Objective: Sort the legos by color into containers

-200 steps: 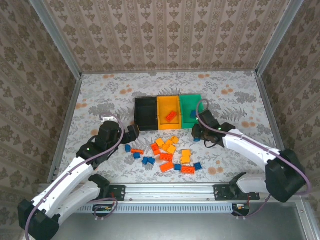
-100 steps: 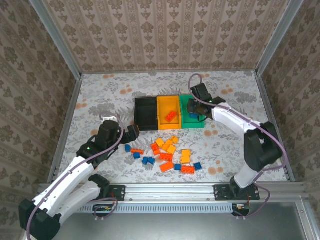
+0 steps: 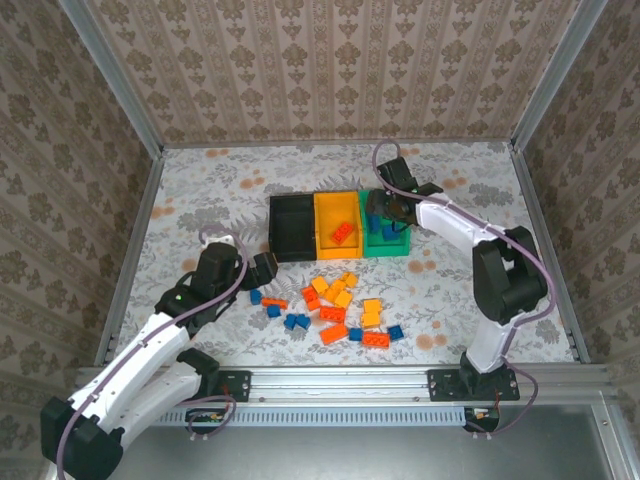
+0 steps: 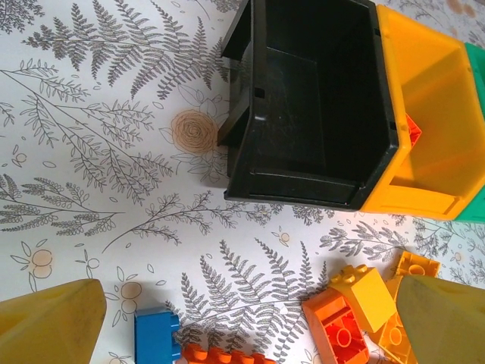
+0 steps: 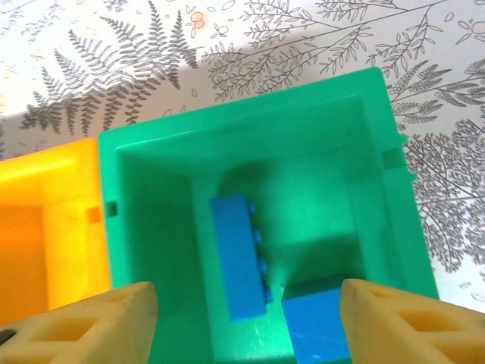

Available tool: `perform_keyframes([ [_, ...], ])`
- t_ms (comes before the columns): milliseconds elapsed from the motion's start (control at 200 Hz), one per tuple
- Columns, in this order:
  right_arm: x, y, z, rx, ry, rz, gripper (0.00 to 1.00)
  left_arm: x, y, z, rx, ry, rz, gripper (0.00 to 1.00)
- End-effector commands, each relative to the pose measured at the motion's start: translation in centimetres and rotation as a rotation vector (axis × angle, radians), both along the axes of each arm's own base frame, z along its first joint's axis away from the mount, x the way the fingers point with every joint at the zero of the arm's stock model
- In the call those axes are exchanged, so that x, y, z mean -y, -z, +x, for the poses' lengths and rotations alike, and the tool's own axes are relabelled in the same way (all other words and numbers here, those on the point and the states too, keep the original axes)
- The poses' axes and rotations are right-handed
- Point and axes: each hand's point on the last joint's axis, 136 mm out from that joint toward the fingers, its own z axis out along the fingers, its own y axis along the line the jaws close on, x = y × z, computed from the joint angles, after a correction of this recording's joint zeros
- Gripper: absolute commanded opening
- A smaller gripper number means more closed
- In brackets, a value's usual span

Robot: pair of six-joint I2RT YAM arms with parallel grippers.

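The containers stand in a row: a black bin (image 3: 291,228), a yellow-orange bin (image 3: 330,207) with an orange-red brick (image 3: 343,232) inside, and a green bin (image 3: 385,246). My right gripper (image 3: 386,214) hangs open over the green bin (image 5: 250,114). Below it lie a long blue brick (image 5: 239,258) and a second blue brick (image 5: 318,322), which sits close to the right finger. Loose legos (image 3: 340,310) in blue, orange-red and yellow-orange lie in front of the bins. My left gripper (image 3: 262,268) is open just left of them, above a blue brick (image 4: 155,334) and an orange-red brick (image 4: 341,326).
The black bin (image 4: 379,91) holds nothing that I can see. A raised metal frame edges the table on the left, right and near sides, and papered walls close it in. Bare patterned tabletop (image 3: 220,190) lies left of and behind the bins.
My right gripper moved from over the table beside the pile to above the green bin and opened from shut. A second blue brick now lies in that bin. The left arm barely moved.
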Motion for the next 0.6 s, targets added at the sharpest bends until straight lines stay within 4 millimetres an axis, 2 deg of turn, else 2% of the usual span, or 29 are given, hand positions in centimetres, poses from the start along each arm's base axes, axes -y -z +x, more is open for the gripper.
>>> perform_keyframes([
  [0, -0.6, -2.8, -3.1, 0.024, -0.039, 0.046, 0.68, 0.0, 0.2, 0.1, -0.006, -0.01, -0.018, 1.0],
  [120, -1.6, -1.5, -7.9, -0.024, -0.1, 0.044, 0.69, -0.2, 0.5, 0.2, -0.012, -0.022, -0.024, 1.0],
  [240, -2.0, 1.1, -12.8, -0.093, -0.149, 0.014, 0.7, -0.2, 0.8, 0.3, -0.013, -0.028, -0.035, 1.0],
  [325, -2.4, 3.8, -16.0, -0.174, -0.19, -0.003, 0.7, -0.3, 1.0, 0.4, -0.012, -0.033, -0.04, 1.0],
  [360, -2.6, 3.8, -16.9, -0.173, -0.204, 0.002, 0.7, -0.2, 1.0, 0.4, -0.013, -0.033, -0.042, 1.0],
  [520, -3.8, 6.4, -20.0, -0.251, -0.269, 0.004, 0.71, -0.2, 1.6, 0.5, -0.032, -0.037, -0.045, 1.0],
  [595, -4.6, 7.2, -20.9, -0.276, -0.303, -0.001, 0.77, -0.2, 1.8, 0.5, -0.04, -0.037, -0.048, 1.0],
])
